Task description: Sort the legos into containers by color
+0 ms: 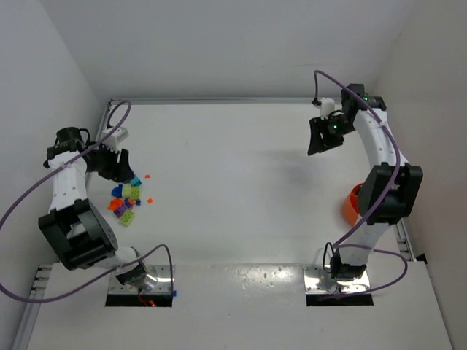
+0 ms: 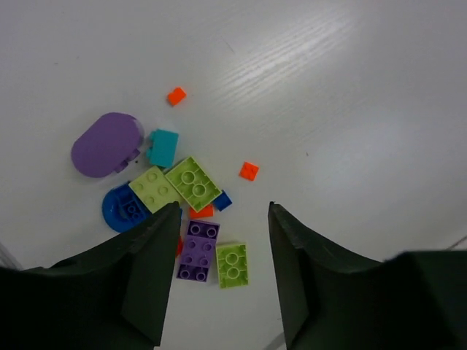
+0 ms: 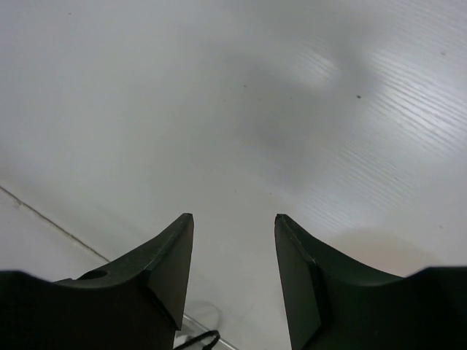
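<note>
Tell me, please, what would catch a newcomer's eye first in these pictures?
The bright heap of legos on the left side of the white table stands out, with the left gripper open over it. At the right edge, the orange bowl peeks out from behind the right arm, while the right gripper hangs open farther back.

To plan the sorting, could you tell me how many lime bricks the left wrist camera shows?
3: the first lime brick touches the second lime brick mid-pile; the third lime brick lies beside the purple brick. The left gripper may hide more.
</note>
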